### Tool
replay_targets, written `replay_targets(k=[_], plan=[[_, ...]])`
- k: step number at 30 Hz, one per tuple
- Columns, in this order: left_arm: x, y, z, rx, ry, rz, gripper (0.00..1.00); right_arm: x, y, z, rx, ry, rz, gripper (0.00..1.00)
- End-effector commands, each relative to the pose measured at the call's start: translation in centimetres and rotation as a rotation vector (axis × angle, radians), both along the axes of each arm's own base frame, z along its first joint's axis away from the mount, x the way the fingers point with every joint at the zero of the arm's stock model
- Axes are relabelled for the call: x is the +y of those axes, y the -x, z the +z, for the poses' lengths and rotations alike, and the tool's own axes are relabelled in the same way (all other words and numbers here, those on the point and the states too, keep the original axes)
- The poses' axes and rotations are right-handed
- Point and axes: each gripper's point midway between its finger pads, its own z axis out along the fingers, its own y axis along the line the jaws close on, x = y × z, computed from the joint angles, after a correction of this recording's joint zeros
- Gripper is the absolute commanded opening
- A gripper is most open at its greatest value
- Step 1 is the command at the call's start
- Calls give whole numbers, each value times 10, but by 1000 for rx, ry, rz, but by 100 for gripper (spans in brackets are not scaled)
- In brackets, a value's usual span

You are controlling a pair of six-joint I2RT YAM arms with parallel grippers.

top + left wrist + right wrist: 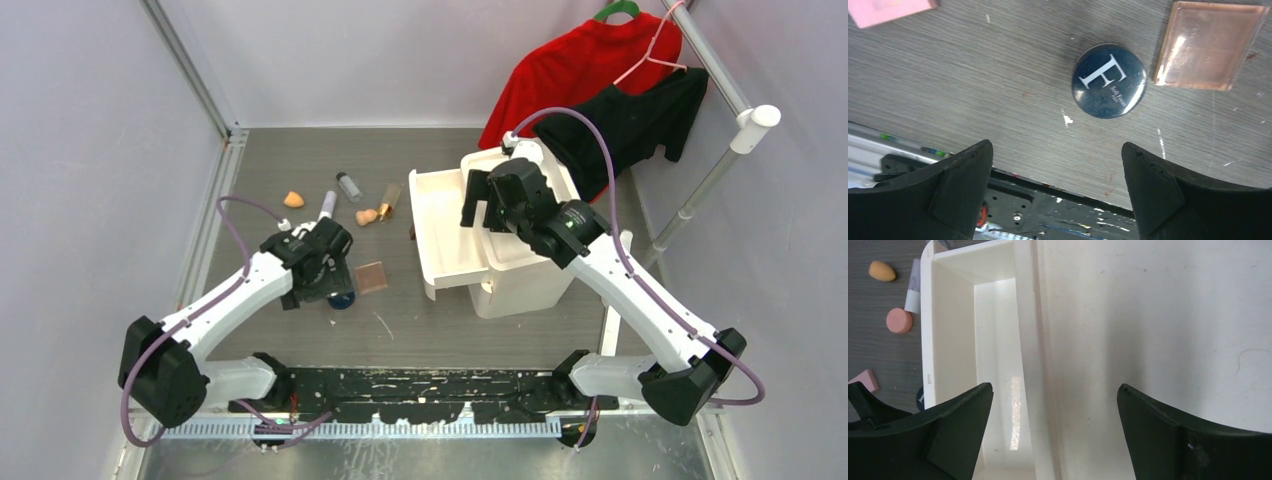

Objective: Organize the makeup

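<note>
Left gripper [1055, 150], spread wide, hovers over the round navy compact [1109, 80] left of the square brown palette [1208, 45], seemingly to grasp it; right gripper [1054, 387] (also released) overhangs the white plastic drawer [950, 320].

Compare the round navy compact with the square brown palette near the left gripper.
Shape: the compact is round, the palette square. Look: the compact is dark navy with a white F; the palette is glossy copper-brown, no lettering legible. Both lie flat on the table, close but apart, ungripped.
</note>
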Motion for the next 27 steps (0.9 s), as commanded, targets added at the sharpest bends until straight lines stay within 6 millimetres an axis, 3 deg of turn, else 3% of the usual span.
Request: replay_targets(k=[1,6,9,15,27], plan=[[-24,-16,-3,-52,122,80,100,-2,-2,11,-21,3,1,100],[-32,-24,-14,-83,150,155,99,15,8,0,33,-47,84,100],[-39,-32,-18,-109,182,182,99,16,13,-4,49,-46,107,100],[-45,-35,-50,-54,165,229,98,11,20,-3,53,-35,121,100],[-32,-38,-81,-90,150,272,84,14,29,-6,79,-75,132,100]])
